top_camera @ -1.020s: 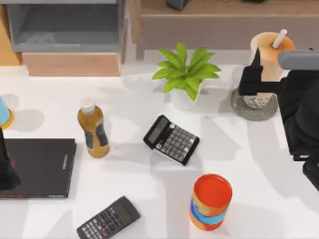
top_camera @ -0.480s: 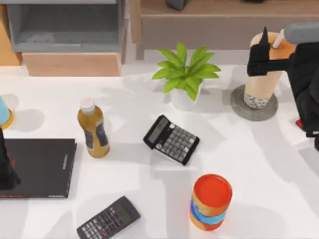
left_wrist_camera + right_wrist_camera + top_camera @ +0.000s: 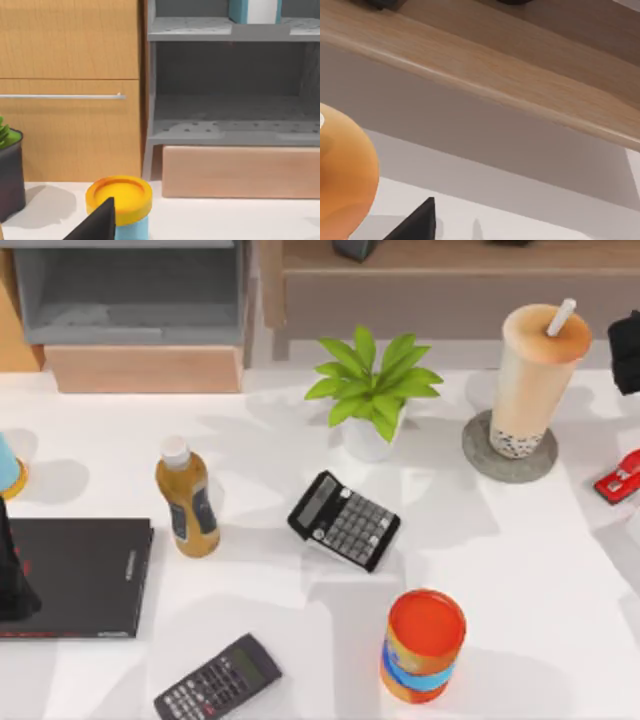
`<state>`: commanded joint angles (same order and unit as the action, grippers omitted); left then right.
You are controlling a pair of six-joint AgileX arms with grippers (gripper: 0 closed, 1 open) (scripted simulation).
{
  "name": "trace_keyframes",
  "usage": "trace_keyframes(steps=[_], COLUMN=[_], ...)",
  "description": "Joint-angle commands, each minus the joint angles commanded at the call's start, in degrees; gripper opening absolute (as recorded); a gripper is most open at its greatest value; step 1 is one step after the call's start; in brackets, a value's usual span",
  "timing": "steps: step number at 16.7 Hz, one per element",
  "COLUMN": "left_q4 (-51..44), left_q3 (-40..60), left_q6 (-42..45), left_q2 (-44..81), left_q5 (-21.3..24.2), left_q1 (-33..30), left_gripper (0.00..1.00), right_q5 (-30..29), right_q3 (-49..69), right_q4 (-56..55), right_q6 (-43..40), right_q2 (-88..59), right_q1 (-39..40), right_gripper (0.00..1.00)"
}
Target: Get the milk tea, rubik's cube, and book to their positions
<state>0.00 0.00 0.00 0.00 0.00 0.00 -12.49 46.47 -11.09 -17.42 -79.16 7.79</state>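
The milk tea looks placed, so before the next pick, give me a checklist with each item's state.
1. Milk tea upright on the grey coaster: ok.
2. Right gripper apart from the cup, at the table's right edge: ok.
3. Right gripper open or shut: cannot tell.
4. Left gripper parked at the left edge, above the black book: ok.
5. Teal book at its position: cannot tell; a teal-and-white edge stands on the grey shelf in the left wrist view, too little to identify.
6. Cube located: cannot tell.
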Motion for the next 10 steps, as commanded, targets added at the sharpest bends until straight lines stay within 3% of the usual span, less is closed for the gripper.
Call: trace_keyframes(steps=[5,10], left_q4=[0.0,0.0], left_q3=[0.0,0.0], left_q6=[0.0,0.0], left_q2=[0.0,0.0], left_q5=[0.0,0.0], left_q1=[0.0,0.0], left_gripper=[1.0,1.0], right_q5=[6.36,10.56], right_q3=[0.89,-1.64], right_q4=[39.58,67.11], right_q6=[-5.4,-7.37], right_q2=[8.46,14.56], right_q1=[-11.49,-23.38], right_gripper=[1.0,1.0])
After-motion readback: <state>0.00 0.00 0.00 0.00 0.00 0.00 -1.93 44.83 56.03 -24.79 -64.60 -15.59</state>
